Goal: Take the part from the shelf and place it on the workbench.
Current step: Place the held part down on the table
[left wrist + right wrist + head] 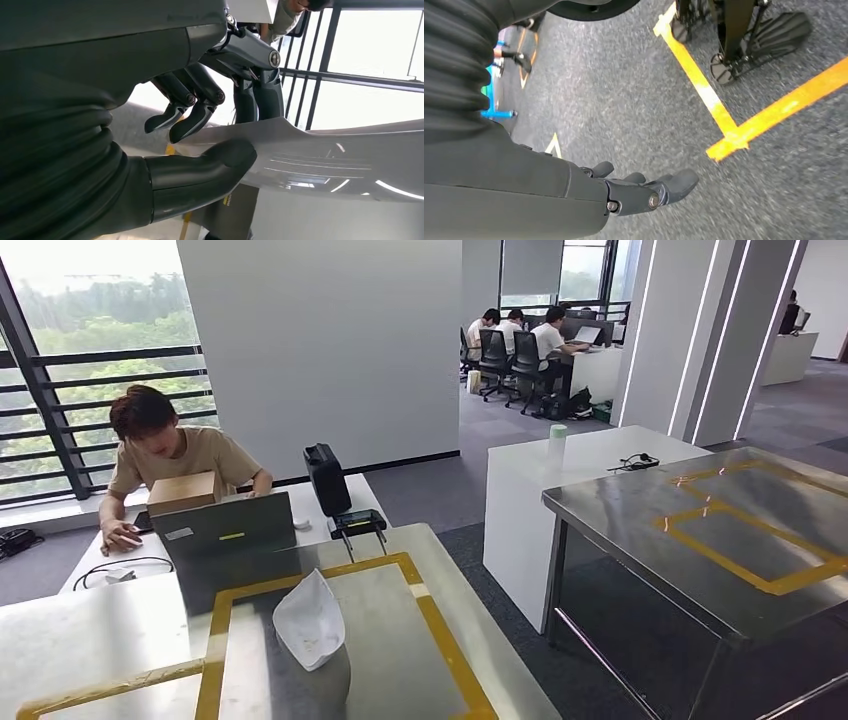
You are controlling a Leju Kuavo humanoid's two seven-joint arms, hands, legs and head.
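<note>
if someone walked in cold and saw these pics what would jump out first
Probably the white part, standing over the yellow-taped rectangle on the near workbench; the left wrist view shows the left hand holding another pale part, thumb on its flat face. Next, the person seated just behind that bench, by the window.

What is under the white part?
Under the white part is the steel workbench with yellow tape. No robot hand grips it; the bench right beneath is hidden.

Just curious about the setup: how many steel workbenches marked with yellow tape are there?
2: the near workbench, close in front beneath the white part, and the right workbench, further off.
</note>
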